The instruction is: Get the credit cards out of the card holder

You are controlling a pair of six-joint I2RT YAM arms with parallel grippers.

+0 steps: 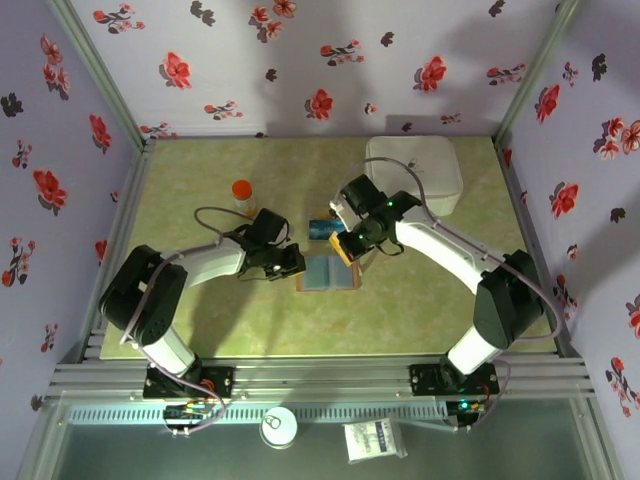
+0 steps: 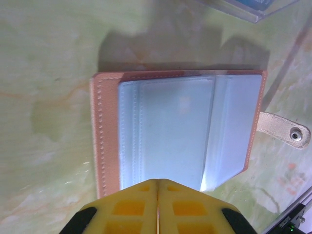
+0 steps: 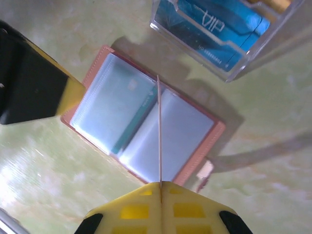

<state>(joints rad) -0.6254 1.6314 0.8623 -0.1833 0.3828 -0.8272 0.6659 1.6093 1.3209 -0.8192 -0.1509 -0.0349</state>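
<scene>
Tabletop (image 1: 420, 310) marbled green, walls (image 1: 300, 60) lilac, floral

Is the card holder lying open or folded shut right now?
Open. The tan-brown bifold card holder lies spread flat, both grey-blue panels facing up, its snap tab unfastened and sticking out sideways.

The small tan bifold card holder (image 2: 105, 136) looks like matt leather or imitation leather with a stitched rim; its clear inner sleeves (image 2: 165, 126) are glossy, slightly wrinkled plastic; the snap stud (image 2: 295, 134) on its tab is dull metal; the blue credit cards (image 3: 214, 24) are glossy plastic, inside a clear hard-plastic box (image 3: 233, 70); the green marbled table top (image 2: 48, 58) is smooth, faintly shiny; the left gripper (image 2: 158, 183) has matt yellow plastic fingers (image 2: 129, 207).
</scene>
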